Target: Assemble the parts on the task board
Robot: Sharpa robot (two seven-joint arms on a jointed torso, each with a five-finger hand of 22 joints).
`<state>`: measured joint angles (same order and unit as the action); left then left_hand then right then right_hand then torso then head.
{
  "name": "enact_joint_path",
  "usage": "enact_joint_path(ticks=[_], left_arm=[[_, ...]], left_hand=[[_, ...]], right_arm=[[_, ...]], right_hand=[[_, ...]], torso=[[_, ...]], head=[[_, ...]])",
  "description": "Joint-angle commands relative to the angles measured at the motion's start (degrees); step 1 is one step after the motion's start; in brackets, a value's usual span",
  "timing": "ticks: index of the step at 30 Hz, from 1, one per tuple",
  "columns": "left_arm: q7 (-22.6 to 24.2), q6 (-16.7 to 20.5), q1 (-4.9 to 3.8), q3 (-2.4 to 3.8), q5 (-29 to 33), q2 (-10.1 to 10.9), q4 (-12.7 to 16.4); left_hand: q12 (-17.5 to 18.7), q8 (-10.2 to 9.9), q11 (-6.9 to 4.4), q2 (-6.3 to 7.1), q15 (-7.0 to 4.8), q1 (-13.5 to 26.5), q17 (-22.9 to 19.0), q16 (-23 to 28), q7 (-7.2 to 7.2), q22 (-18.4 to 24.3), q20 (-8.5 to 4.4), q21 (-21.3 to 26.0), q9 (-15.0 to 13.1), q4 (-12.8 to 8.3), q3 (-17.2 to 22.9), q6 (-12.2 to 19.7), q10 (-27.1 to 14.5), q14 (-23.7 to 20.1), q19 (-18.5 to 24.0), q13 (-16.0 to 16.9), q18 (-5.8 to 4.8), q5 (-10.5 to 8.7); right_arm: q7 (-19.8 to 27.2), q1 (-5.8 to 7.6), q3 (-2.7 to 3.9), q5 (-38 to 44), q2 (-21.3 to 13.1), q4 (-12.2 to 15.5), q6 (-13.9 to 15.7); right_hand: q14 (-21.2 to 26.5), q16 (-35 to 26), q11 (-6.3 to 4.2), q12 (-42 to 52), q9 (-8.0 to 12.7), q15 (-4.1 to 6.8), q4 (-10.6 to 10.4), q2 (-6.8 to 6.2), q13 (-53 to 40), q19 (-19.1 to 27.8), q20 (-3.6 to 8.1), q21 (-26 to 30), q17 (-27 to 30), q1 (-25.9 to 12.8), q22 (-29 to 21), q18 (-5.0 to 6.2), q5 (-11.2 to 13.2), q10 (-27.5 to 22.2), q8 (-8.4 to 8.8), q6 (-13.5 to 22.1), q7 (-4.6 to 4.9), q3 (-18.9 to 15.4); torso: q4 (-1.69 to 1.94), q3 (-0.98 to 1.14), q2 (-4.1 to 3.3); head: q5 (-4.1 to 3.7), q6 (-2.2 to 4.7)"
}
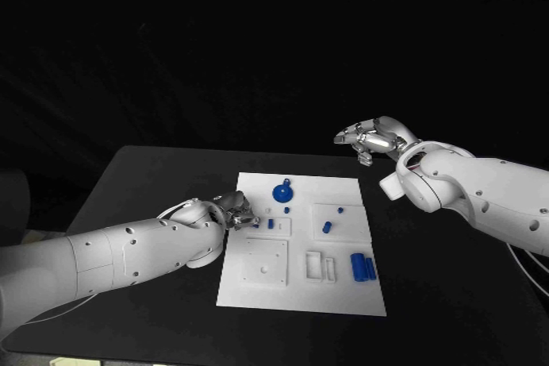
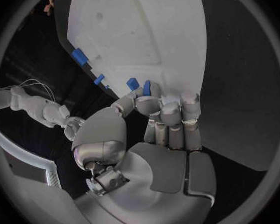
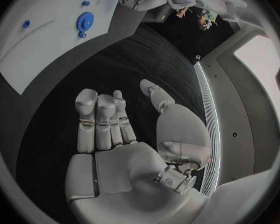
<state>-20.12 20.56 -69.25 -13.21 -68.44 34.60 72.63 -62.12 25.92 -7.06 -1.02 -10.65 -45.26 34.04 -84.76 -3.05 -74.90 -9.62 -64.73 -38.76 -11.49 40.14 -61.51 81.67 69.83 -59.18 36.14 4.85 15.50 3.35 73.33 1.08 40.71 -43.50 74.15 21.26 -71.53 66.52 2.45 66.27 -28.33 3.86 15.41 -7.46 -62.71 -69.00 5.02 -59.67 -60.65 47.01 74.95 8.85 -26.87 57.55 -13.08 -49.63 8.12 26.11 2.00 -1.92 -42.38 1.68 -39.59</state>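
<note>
A small blue part [image 2: 147, 87] is pinched by the left hand [image 2: 154, 118] at the task board's [image 1: 343, 296] left edge on the counter [image 1: 160, 175], while the right hand [image 1: 372, 138], fingers spread, is held beyond the board's far right corner.

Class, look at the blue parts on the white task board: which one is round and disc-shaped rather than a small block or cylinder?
The blue disc near the task board's far edge. It is wide and round; the other blue parts, like the cylinders at the near right, are narrow.

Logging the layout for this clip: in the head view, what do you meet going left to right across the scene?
Left hand at the task board's left edge → round blue part → small blue part → pair of blue cylinders → right hand, raised past the board's far right corner, holding nothing.
</note>
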Motion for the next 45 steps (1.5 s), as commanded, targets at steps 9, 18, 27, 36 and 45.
enact_joint_path(ticks=[9,18,27,36,45], left_arm=[[-1.5,-3.9,0.71,-0.53,0.8,0.0,-0.1],[-1.4,-4.8,0.71,-0.53,0.8,0.1,-0.1],[-1.9,-4.7,0.71,-0.53,0.6,0.1,-0.2],[-2.4,-4.7,0.71,-0.53,-0.1,0.3,-0.1],[-2.5,-4.2,0.7,-0.52,-0.2,0.5,-0.2]], left_hand=[[-0.3,0.1,-0.9,1.28,-2.58,-0.2,-0.1,-0.3,4.7,-0.7,-5.96,-0.3,0.3,-0.3,0.2,-9.7,-1.4,2.3,0.3,-0.1,0.6,-0.36],[-0.7,0.4,-0.92,0.13,-2.42,1.1,0.0,-0.7,4.73,-0.8,-5.86,-0.4,0.6,-0.2,-0.2,-9.9,-1.5,2.3,0.5,-0.1,0.51,3.39],[-1.2,0.8,-0.99,-2.1,-2.3,2.1,0.1,-0.9,4.79,-0.9,-5.84,-0.6,0.9,-2.0,0.2,-10.0,-1.6,2.2,0.6,-0.1,0.51,8.07],[-1.2,0.9,-1.04,-2.17,-2.3,1.8,0.0,-0.9,4.85,-0.8,-5.91,-0.7,1.0,-2.7,0.6,-10.0,-1.6,2.3,0.6,-0.1,0.6,8.28],[-1.2,1.0,-1.06,-0.6,-2.34,0.0,-0.1,-0.8,4.87,-0.7,-5.99,-0.7,1.1,-2.8,1.3,-9.9,-1.6,2.3,0.2,-0.3,0.71,7.57]], right_arm=[[0.5,-0.13,0.02,0.2,0.0,0.0,-0.7],[0.6,-0.15,0.02,0.2,0.0,0.0,-0.6],[0.6,-0.16,0.02,0.2,0.0,0.0,-0.6],[0.6,-0.16,0.02,0.2,0.0,0.0,-0.6],[0.6,-0.16,0.02,0.2,0.0,0.0,-0.6]], right_hand=[[-0.1,0.0,-0.36,0.3,0.1,0.36,-0.2,0.18,0.1,-0.1,0.27,0.4,0.1,0.4,0.8,6.15,-0.4,-0.2,-0.37,-0.1,0.46,0.1],[-0.1,0.0,-0.36,0.3,0.1,0.36,-0.3,0.18,0.2,-0.1,0.26,0.4,0.1,0.2,0.8,6.15,-0.7,-0.2,-0.39,-0.1,0.46,0.1],[-0.1,0.0,-0.36,0.4,0.1,0.36,-0.5,0.23,0.2,-0.1,0.26,0.4,0.1,0.1,0.8,6.15,-1.1,-0.2,-0.4,-0.1,0.46,0.1],[-0.1,0.0,-0.37,0.4,0.2,0.36,-0.6,0.25,0.3,-0.1,0.26,0.4,0.1,0.0,0.8,6.15,-1.3,-0.2,-0.41,-0.1,0.46,0.1],[-0.1,0.0,-0.37,0.4,0.2,0.36,-0.6,0.24,0.3,-0.1,0.27,0.4,0.1,0.0,0.8,6.15,-1.4,-0.2,-0.41,-0.1,0.45,0.1]], torso=[[0.02,-0.01,0.0],[0.05,-0.05,0.02],[0.04,-0.04,0.01],[0.03,-0.05,0.01],[0.0,-0.05,0.02]], head=[[-0.06,-0.09],[-0.13,-0.19],[-0.1,-0.18],[-0.07,-0.19],[-0.07,-0.11]])
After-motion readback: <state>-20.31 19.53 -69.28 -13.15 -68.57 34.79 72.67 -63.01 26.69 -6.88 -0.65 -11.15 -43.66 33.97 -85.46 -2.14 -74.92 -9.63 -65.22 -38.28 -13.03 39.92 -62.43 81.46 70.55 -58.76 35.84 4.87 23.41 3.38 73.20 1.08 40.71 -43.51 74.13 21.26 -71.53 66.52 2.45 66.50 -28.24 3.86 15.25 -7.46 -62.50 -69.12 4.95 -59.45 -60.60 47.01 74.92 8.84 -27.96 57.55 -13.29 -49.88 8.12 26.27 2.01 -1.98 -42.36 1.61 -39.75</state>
